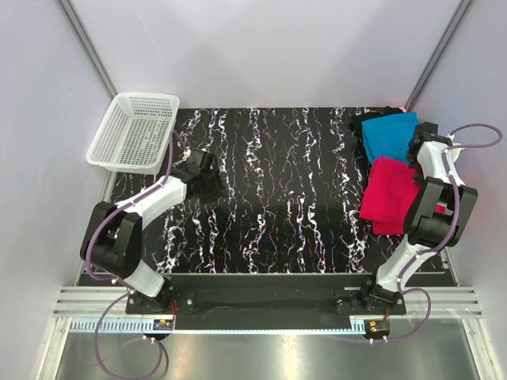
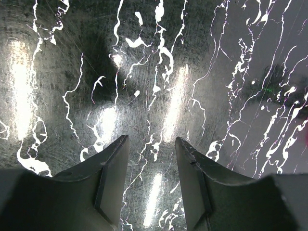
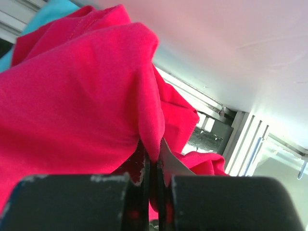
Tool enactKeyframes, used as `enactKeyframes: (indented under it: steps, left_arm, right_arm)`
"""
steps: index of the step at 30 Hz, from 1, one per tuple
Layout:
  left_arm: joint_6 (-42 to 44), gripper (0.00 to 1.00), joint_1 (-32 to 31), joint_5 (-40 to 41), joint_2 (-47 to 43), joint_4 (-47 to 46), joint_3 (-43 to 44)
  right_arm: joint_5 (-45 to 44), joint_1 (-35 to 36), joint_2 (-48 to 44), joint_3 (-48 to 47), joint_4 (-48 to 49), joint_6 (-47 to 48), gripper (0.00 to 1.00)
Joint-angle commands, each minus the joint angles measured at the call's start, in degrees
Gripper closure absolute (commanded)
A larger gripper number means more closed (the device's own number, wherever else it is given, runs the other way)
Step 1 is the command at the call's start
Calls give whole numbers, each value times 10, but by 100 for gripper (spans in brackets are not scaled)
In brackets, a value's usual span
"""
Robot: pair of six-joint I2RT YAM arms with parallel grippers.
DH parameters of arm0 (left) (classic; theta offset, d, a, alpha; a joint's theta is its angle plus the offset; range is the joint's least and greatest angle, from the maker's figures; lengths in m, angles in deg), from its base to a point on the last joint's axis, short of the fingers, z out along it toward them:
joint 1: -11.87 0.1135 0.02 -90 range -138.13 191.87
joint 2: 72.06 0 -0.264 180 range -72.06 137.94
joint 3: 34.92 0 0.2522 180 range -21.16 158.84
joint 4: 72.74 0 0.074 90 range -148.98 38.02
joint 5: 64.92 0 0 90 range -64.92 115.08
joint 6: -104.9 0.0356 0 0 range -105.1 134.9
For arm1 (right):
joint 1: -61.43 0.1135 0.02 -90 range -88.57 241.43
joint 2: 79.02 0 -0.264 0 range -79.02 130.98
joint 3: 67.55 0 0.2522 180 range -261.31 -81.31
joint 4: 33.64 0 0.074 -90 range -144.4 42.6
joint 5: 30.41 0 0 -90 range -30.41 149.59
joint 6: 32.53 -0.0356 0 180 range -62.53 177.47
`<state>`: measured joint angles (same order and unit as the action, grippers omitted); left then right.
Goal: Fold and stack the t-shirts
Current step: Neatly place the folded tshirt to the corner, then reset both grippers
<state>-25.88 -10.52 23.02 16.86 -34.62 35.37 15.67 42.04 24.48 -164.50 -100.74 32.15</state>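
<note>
At the tabletop's [image 1: 277,182] right edge, the right gripper [image 3: 153,156] is clamped on a fold of the pinkish-red t-shirt [image 1: 388,198], which lies against the turquoise t-shirt [image 1: 388,134]. The left gripper [image 2: 151,144] hangs with jaws apart, empty. Folding appears well along.

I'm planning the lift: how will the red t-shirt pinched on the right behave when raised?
Probably floppy: the red t-shirt bunches into soft folds around the right gripper, so the rest should drape and trail. Likely light for its size, being thin cloth. It may tug the turquoise t-shirt lying next to it.
</note>
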Motion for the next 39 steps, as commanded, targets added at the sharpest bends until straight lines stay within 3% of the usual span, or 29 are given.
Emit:
enactKeyframes:
  steps: [1,3,6,17,22,26,30,34,35,37,38,39]
  left_arm:
    - [8,52,2,-17,3,-12,23]
    - [8,52,2,-17,0,-11,19]
    - [9,52,2,-20,-4,-12,17]
    - [15,53,2,-41,-13,-25,14]
    - [16,52,2,-42,-17,-30,9]
    - [16,53,0,-46,-14,-34,8]
    - [17,54,-5,-44,-9,-39,12]
    - [17,50,-10,-31,-10,-37,9]
    - [16,49,-12,-29,-9,-38,8]
    - [16,43,-16,-23,-9,-37,5]
    - [16,32,-22,-21,-8,-36,3]
    - [16,29,-26,-11,-6,-33,4]
  right_arm:
    - [-25,-6,22,-3,10,-10,91]
    - [-35,-7,43,-13,-14,-21,61]
    - [-36,-7,45,-21,-26,-32,47]
    - [-123,-7,-61,-23,-36,-69,43]
    - [-121,-6,-104,-23,-34,-74,43]
    - [-13,25,-121,-16,-22,-46,48]
    - [96,101,-199,43,66,-1,43]
    - [344,110,-272,124,140,13,50]
    - [382,110,-285,138,154,17,45]
    - [419,124,-312,161,172,22,41]
    - [424,133,-319,168,177,28,40]
    - [426,140,-327,175,181,31,38]
